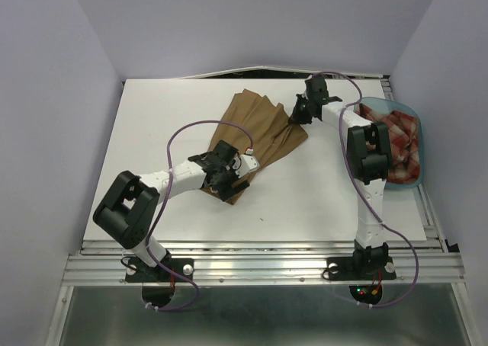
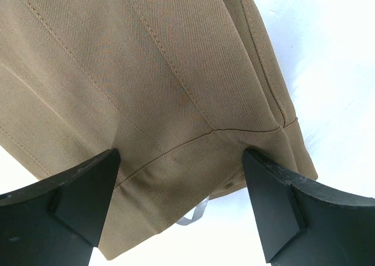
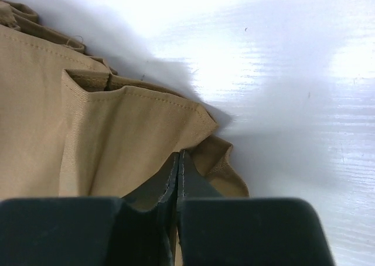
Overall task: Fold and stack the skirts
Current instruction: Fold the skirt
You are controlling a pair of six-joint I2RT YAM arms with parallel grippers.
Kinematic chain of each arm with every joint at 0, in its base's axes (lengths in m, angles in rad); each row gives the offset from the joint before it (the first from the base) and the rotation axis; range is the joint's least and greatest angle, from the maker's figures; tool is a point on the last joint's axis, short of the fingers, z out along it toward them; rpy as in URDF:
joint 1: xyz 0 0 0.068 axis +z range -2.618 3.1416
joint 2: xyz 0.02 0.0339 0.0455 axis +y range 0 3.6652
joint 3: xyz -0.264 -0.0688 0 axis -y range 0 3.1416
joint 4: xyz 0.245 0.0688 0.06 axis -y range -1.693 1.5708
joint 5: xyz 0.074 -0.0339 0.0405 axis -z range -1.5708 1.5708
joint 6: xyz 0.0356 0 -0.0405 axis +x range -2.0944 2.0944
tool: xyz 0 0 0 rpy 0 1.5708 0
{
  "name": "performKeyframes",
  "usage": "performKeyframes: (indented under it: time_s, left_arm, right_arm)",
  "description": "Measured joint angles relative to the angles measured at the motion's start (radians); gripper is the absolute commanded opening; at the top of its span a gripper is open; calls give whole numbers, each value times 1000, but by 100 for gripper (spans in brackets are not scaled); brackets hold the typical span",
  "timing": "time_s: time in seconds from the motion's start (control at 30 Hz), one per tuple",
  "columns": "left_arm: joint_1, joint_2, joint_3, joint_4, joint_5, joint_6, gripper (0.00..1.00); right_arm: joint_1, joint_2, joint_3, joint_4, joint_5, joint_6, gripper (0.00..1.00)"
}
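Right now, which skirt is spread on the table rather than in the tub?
The plain tan-brown skirt; the red-and-cream plaid skirt sits bunched in the blue tub.

tan-brown skirt (image 1: 263, 132) spread out on table (image 1: 152, 132), red-checked plaid skirt (image 1: 404, 144) crumpled in blue tub (image 1: 381, 102)

Lab — walled table (image 1: 305, 201), aluminium rail (image 1: 259, 266)

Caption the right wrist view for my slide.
Right end effector shut on the edge of the tan skirt, white table beyond.
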Motion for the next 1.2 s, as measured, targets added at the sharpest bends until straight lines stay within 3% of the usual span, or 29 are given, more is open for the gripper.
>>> performKeyframes:
  time_s: [0.27,0.57,0.8,1.0,1.13,1.2]
  left_arm:
    - [0,-3,-9,11,0,0,99]
    - [0,-8,-20,28,0,-1,99]
    - [0,-13,-28,40,-1,-3,99]
    - [-1,-16,-33,46,-3,-7,99]
    - [-2,-18,-37,50,-4,-10,99]
    - [-5,-23,-43,57,-8,-12,99]
  right_arm:
    - [0,-44,-15,14,-41,-25,1]
    - [0,-312,-95,0,-59,-55,1]
    - [-9,-454,-261,-39,9,-82,1]
    - [-45,-447,-408,-61,98,-109,1]
    - [-60,-355,-414,-60,101,-122,1]
    - [-62,-289,-399,-50,64,-112,16]
